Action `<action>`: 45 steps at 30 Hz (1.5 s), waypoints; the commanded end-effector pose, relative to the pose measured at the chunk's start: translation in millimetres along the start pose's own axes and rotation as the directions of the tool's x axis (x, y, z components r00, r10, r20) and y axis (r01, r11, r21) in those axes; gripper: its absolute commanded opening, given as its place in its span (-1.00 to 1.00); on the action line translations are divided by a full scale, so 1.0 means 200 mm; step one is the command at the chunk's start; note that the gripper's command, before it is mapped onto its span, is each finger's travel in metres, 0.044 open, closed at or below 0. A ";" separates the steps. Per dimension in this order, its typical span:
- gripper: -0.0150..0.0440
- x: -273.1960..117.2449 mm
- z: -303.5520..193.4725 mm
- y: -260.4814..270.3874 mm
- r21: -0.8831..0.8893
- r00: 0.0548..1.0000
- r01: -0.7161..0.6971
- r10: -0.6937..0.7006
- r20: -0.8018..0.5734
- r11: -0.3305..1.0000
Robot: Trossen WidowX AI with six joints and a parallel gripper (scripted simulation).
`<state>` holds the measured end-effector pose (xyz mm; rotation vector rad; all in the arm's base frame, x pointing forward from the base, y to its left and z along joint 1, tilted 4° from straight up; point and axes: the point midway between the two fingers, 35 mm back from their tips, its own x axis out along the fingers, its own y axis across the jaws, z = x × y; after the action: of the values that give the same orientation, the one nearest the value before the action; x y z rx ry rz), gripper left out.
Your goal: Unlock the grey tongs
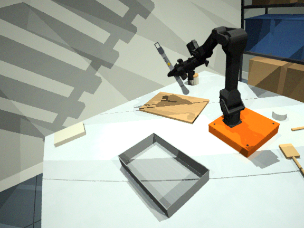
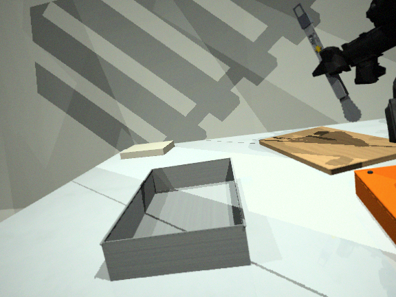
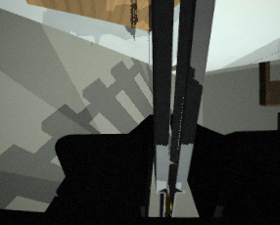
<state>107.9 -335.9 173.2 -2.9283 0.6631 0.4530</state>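
The grey tongs (image 1: pixel 182 85) (image 2: pixel 337 89) (image 3: pixel 163 73) are in the air, steeply tilted, with the scalloped tips low and the hinge end with its wire loop up. My gripper (image 1: pixel 172 72) (image 2: pixel 324 63) (image 3: pixel 162 119) is shut on them at about mid-length, below the yellow mark. In the wrist view the two arms lie close together with a narrow gap; the tips are out of that view. The wooden board (image 1: pixel 184 111) (image 2: pixel 309 154) (image 3: pixel 73 7) lies flat below the tongs and does not touch them. The roasting tin (image 1: pixel 188 192) (image 2: pixel 179 256) stands nearer the cameras, with nothing in it.
A cream block (image 1: pixel 69 134) (image 2: pixel 148 149) lies at the left edge of the table. The arm's orange base (image 1: pixel 253 126) (image 2: pixel 378 199) is right of the board. A wooden-topped jar (image 1: pixel 195 79) stands behind the board. A white cylinder (image 1: pixel 279 115) and a wooden spatula (image 1: pixel 289 151) are at the right.
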 end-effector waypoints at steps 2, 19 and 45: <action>-1.00 0.00 -0.01 0.00 -0.007 1.000 0.003 -0.003 -0.010 1.000; -1.00 0.00 -0.01 0.00 -0.007 1.000 0.003 -0.003 -0.010 1.000; -1.00 0.20 0.10 0.08 0.084 0.943 -0.051 0.020 0.333 0.995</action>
<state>127.4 -358.7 142.0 -2.6849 0.6671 0.8115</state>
